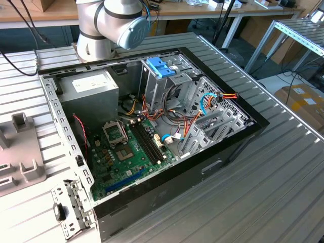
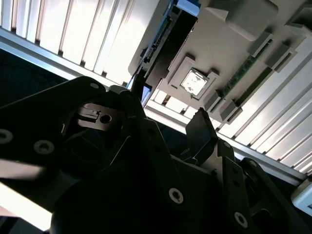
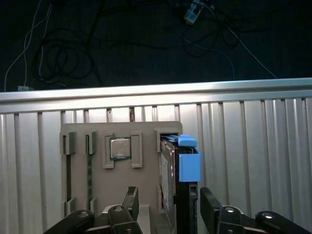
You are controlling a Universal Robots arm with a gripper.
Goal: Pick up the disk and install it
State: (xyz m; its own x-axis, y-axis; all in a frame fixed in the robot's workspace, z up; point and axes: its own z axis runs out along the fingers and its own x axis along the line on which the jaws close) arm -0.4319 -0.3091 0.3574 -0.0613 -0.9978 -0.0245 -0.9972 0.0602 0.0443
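Light-blue plastic frames the disk (image 3: 181, 165), which stands on edge in a slot of the beige fixture (image 3: 146, 187) on the ribbed metal tabletop (image 3: 253, 156); the tool (image 3: 169, 201) hangs just by it, fingers spread wide, gripping nothing; a square chip (image 3: 120, 148) sits nearby.

This is looking like a robotics lab or an electronics workshop. A robot arm (image 1: 109, 25) is standing at the far side of a ribbed metal table (image 1: 263, 192). An open computer case (image 1: 167, 200) is lying there, showing its motherboard (image 1: 121, 157) and loose wiring. A beige fixture plate (image 3: 112, 185) is holding a processor chip (image 3: 120, 147) and the disk (image 3: 189, 163) in shaped pockets. Wooden-topped workbenches (image 1: 55, 10) are standing far behind. Cables (image 3: 63, 58) are lying on the dark floor, and a cardboard box (image 1: 304, 101) is sitting at the exterior view's right.
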